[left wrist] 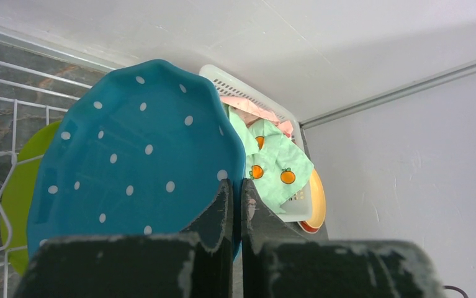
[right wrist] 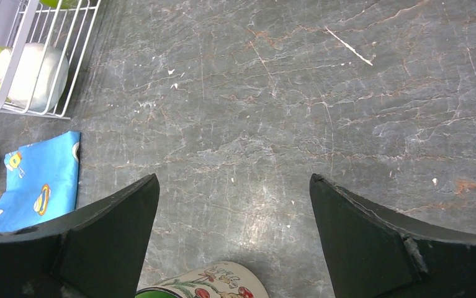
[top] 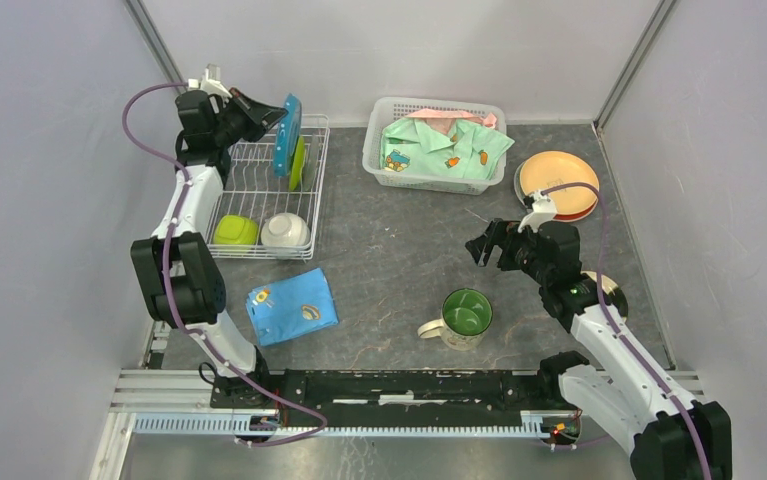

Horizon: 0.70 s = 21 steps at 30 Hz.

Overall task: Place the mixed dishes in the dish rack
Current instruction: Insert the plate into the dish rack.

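Blue with white dots, the one scalloped plate (left wrist: 136, 155) stands upright at the far end of the dish rack (top: 249, 165), at the desk's (top: 399, 260) far left. My left hand (left wrist: 235, 205) is pinched shut on its rim. One lime-green plate (left wrist: 21, 192) stands just beside it. At the rack's near end sit one lime-green cup (top: 235, 230) and one white bowl (top: 285, 230). My right hand (right wrist: 234, 180) hangs wide open, holding nothing, above one green-lined mug (top: 465, 315) (flowers painted outside). Far right lie stacked plates, orange plate (top: 557, 175) over red plate (top: 584, 215) and pale-rimmed plate.
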### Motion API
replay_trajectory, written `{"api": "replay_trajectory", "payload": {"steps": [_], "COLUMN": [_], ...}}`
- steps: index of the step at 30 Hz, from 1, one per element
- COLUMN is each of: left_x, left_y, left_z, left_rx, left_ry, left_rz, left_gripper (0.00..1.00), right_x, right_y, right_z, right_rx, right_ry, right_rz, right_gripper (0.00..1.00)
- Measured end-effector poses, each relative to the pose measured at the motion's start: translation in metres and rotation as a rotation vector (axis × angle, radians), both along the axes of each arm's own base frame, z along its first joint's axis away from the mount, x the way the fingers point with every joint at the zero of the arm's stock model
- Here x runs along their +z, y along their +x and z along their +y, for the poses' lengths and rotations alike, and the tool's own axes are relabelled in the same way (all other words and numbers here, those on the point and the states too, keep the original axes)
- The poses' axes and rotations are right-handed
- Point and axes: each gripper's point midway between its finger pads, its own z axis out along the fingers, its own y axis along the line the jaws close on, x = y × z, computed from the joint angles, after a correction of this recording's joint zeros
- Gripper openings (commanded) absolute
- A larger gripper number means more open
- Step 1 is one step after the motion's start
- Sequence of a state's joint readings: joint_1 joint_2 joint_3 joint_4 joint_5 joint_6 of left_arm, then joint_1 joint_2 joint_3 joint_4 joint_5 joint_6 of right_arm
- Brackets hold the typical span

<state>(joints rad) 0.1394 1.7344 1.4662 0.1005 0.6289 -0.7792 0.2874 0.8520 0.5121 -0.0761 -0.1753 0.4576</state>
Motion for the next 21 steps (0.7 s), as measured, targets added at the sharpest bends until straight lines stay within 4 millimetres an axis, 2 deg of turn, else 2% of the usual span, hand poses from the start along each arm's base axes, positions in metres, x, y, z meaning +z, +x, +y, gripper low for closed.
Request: {"api": "replay_trajectory", "payload": {"steps": [12,18,21], "left_x": [-0.011,-0.03,-0.033], "left_y": [0.003,0.004,0.004], "left_z": [0.005,0.009,0.009], "left_rx": [0.027,0.047,0.049], "left_ry": [0.03,0.039,0.042], "left_rz": [0.017,0.022,0.005], "left_gripper": [0.02,0.02,0.02], "right_x": [-0.001,-0.002,-0.004], "right_y": [0.0,0.0,0.0], "right_z": [0.0,0.0,0.001], "right_rx": [0.0,0.0,0.003], "right_ry": [0.0,0.0,-0.003], "right_rz": [0.002,0.004,0.013], "right_gripper": [0.98,0.98,0.98]}}
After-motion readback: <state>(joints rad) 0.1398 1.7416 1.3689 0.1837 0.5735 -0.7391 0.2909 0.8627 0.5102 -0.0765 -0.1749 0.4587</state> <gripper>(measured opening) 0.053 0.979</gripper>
